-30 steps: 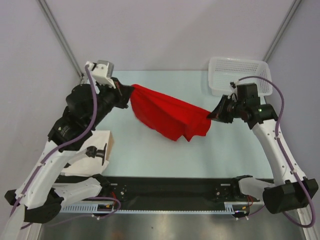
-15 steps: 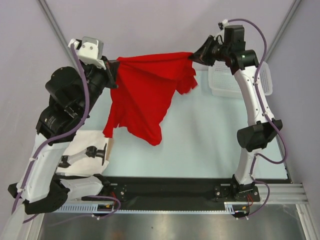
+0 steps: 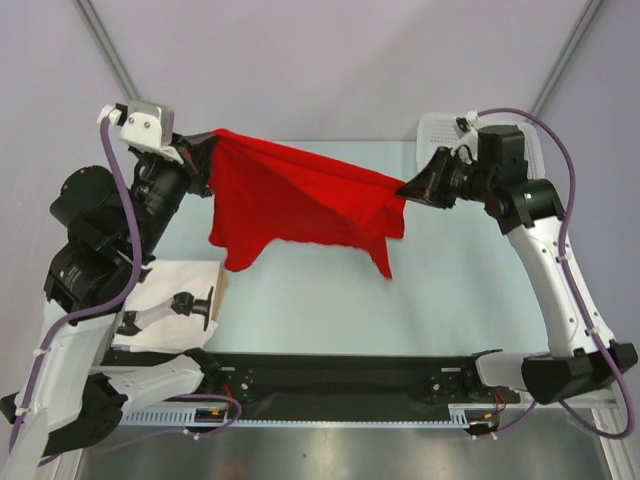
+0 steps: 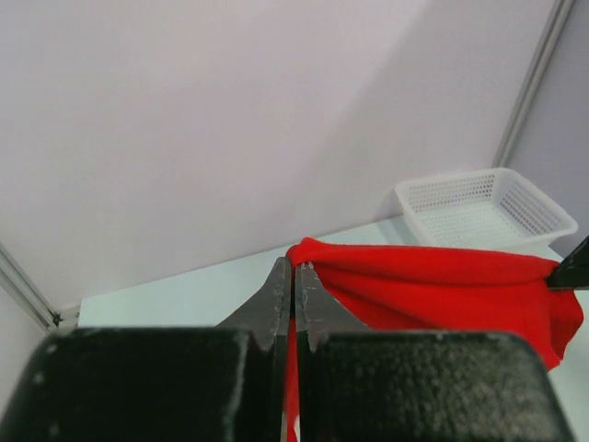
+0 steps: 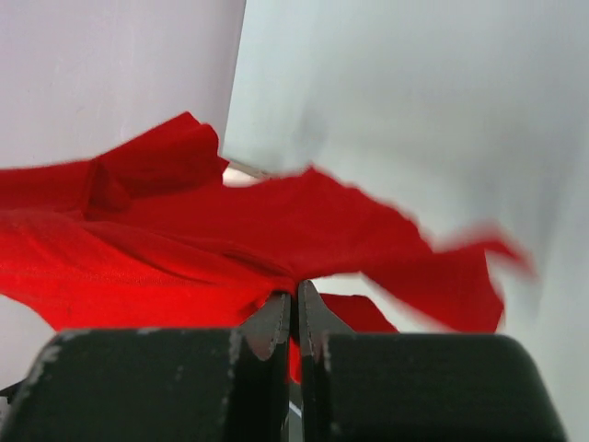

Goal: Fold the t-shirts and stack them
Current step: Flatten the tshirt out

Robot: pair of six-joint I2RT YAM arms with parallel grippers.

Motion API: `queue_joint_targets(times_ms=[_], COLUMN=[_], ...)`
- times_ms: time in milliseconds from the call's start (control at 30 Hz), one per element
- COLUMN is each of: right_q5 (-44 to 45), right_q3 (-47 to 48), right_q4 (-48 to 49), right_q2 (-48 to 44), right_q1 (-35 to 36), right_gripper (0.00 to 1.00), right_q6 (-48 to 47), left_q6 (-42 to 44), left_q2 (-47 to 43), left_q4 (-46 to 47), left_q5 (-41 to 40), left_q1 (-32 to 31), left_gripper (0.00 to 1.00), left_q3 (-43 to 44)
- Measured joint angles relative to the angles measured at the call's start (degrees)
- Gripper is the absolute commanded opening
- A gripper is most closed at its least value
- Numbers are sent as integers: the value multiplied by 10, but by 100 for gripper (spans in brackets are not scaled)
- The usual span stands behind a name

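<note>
Pale grey walls box in a light table point(image 3: 300, 300), and above it the red t-shirt point(image 3: 300, 205) hangs stretched between both arms, hem dangling low; whether it brushes the surface cannot be told. The left gripper point(image 3: 208, 150) is clenched on the shirt's far-left edge, and the right gripper point(image 3: 404, 187) is pinched tight on the opposite edge, just in front of the white basket point(image 3: 440, 135). Pulled apart like this, the arms seem to be spreading the cloth flat for laying down, and no folded shirt shows yet.
</note>
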Motion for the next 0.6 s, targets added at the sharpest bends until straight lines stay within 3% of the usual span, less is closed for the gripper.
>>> queue_joint_targets(times_ms=[133, 300, 433, 600], right_q5=[0, 2, -2, -16], right_q3=[-40, -26, 35, 125], right_q4=[33, 104, 130, 171], right_q2=[-21, 77, 179, 256], right_q1=[-15, -16, -8, -4], right_gripper=[0, 0, 0, 0], right_q6=[2, 14, 31, 78], left_q6=[-13, -12, -7, 3], left_q2=[-9, -12, -3, 47], left_q4=[-24, -38, -58, -86], left_q5=[15, 17, 17, 23], left_q1=[0, 0, 0, 0], left_gripper=[0, 0, 0, 1], left_q3=[-12, -38, -37, 47])
